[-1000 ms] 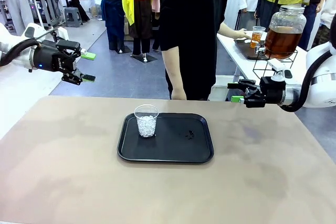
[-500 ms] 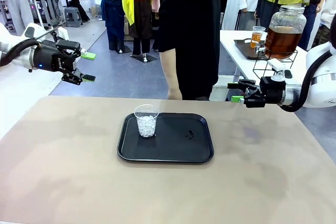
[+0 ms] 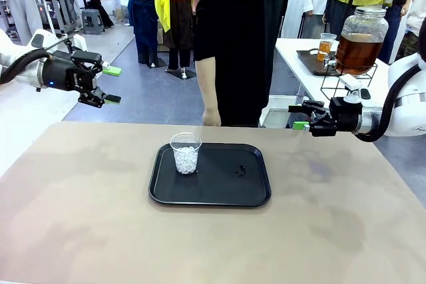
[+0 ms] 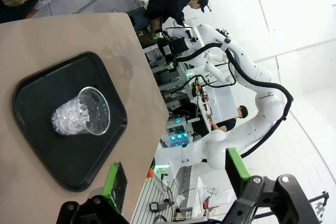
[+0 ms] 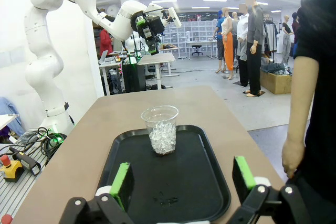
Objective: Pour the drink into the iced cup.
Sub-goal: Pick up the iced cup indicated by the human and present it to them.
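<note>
Hanging at side now, person's hand (image 3: pixel 212 118); left pincer (image 3: pixel 114 84), right pincer (image 3: pixel 295 116) unmoved.

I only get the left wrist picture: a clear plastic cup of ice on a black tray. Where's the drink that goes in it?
Observer: The front view shows a large lidded glass jar of amber-brown drink on a white side table at the far right.
Operator: Is any poured out already?
Observer: Yes, a small clear cup of amber drink stands beside that jar.
Operator: Is the robot's right hand holding anything?
Observer: No. In its own wrist view the right hand is open and empty.
</note>
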Robot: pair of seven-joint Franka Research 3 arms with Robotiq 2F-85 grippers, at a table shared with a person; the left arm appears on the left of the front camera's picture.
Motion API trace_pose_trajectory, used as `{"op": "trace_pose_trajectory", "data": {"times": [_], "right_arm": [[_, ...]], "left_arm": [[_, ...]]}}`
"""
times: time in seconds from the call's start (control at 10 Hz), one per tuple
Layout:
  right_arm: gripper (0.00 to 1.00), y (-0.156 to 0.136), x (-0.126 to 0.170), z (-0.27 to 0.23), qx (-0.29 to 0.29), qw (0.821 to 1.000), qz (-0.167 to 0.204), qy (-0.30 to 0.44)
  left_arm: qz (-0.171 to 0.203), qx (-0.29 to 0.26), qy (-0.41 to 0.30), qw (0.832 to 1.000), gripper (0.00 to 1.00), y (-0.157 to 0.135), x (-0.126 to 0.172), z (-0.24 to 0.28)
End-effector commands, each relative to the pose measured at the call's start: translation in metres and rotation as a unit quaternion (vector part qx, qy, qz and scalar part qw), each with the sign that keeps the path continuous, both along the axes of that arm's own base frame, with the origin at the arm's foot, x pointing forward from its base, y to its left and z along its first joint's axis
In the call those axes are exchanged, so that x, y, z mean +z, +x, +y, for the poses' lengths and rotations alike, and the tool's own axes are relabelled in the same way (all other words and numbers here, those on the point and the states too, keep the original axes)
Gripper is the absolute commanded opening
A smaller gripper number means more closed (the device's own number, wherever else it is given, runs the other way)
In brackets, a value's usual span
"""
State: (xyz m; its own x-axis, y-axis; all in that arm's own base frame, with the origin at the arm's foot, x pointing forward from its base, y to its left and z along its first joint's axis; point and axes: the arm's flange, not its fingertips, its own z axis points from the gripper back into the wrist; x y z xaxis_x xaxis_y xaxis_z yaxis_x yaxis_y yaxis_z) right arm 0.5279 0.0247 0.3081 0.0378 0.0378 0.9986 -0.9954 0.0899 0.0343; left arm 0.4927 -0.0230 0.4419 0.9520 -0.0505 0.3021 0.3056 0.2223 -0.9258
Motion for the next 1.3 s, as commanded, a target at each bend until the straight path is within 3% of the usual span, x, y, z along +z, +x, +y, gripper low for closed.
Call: {"op": "trace_pose_trajectory", "data": {"times": [0.0, 1.2], "right_arm": [[1.0, 0.004, 0.0029, -0.0001, 0.001, 1.0, -0.002, 0.0], [1.0, 0.004, 0.0029, -0.0001, 0.001, 1.0, -0.002, 0.0]], "left_arm": [[-0.005, -0.001, -0.001, 1.0, 1.0, -0.0003, 0.0016, -0.0004], [-0.005, -0.001, -0.001, 1.0, 1.0, -0.0003, 0.0016, -0.0004]]}}
